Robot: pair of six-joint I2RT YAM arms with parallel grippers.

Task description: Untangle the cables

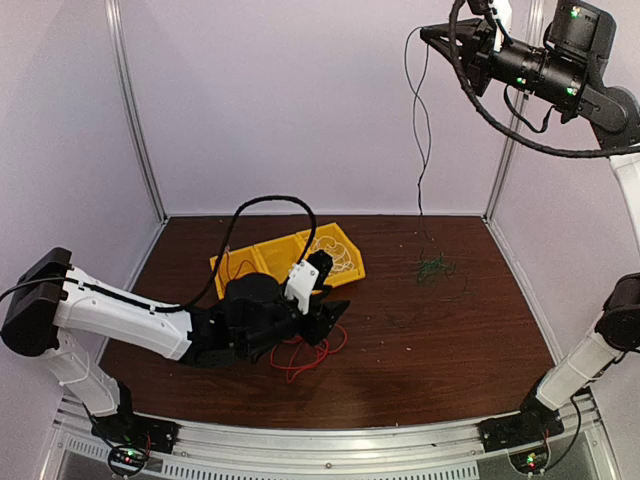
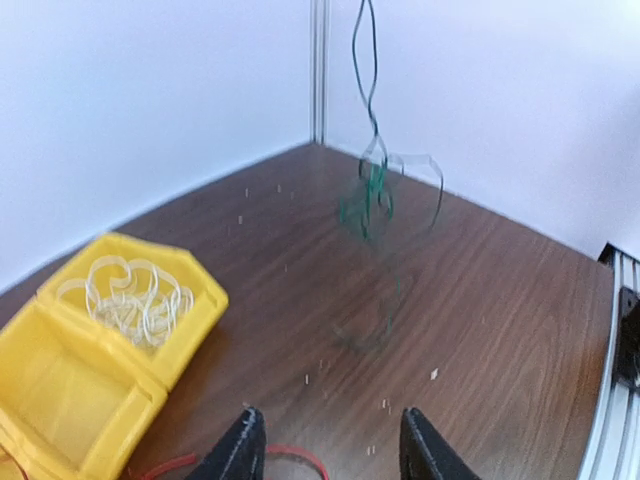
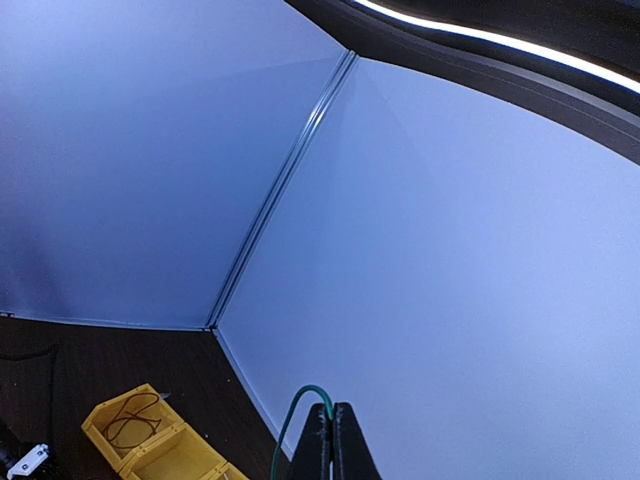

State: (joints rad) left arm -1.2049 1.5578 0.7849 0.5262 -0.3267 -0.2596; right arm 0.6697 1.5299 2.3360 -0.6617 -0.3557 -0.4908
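Dark table [image 1: 470, 340] is showing partial progress: white cable [image 2: 130, 298] lying in the yellow bin [image 2: 60, 390], red cable [image 1: 300, 358] sitting by the open left jaws, green cable [image 1: 432, 268] hanging upper right from the closed right jaws, its foot knotted.

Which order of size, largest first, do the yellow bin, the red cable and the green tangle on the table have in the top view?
1. bin, though the left arm hides part.
2. red cable.
3. green tangle.
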